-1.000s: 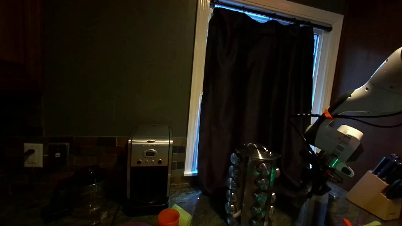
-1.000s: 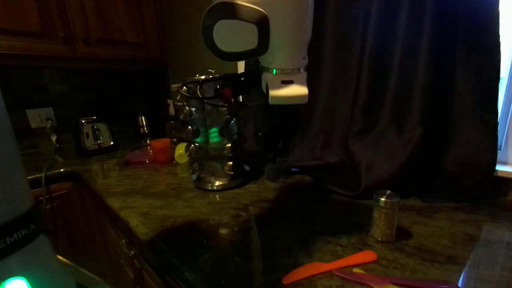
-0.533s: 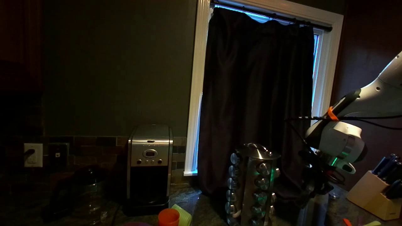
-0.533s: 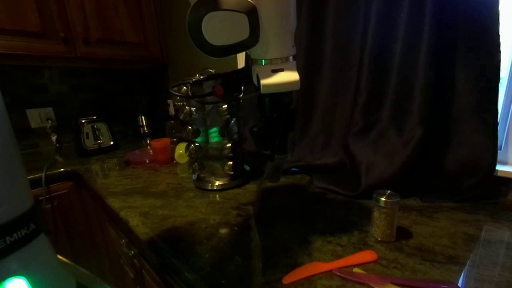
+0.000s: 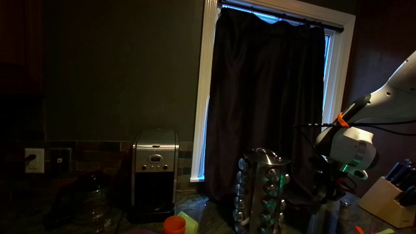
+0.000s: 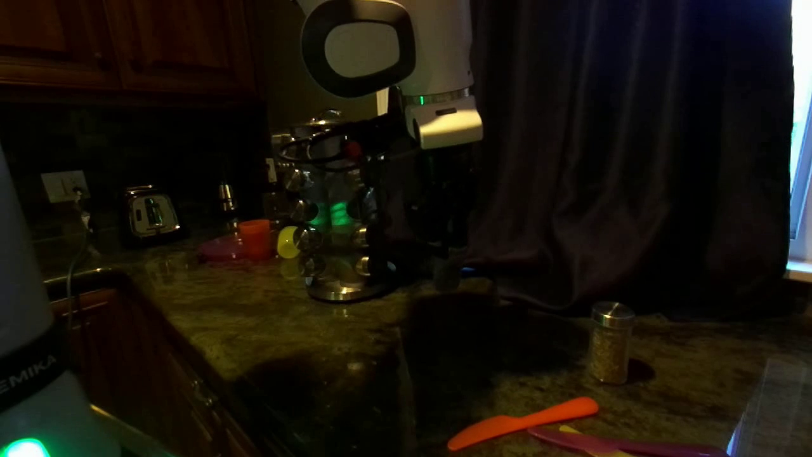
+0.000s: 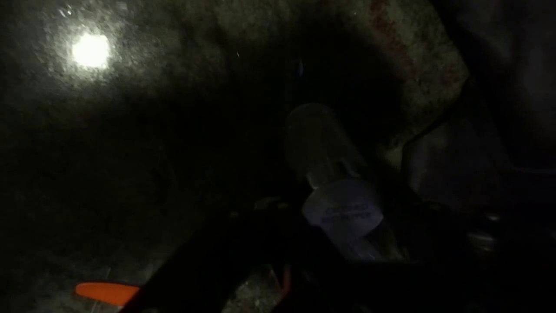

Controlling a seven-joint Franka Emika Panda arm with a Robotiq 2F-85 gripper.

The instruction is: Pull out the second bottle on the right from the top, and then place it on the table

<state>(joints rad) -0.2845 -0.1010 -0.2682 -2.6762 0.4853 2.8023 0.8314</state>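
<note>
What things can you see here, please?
Rack: 1, silver, on countertop
Countertop: 1, dark, beneath rack
Rack jars: several, silver lids, in rack
Loose jar: 1, clear, on countertop
Held jar: 1, greyish, in gripper
Loose knives: 3, orange/purple/yellow, on countertop
Cups: 2, orange/lime, near rack
Dish: 1, purple, by cups
Coffee maker: 1, silver, on countertop
Carafe: 1, dark, beside coffee maker
Toaster: 1, silver, on countertop
Knife block: 1, tan, on countertop
Curtain: 1, dark, over window
Cabinets: several, brown, above and below countertop
Arm: 1, white, above countertop
Gripper: 1, black, on arm
</note>
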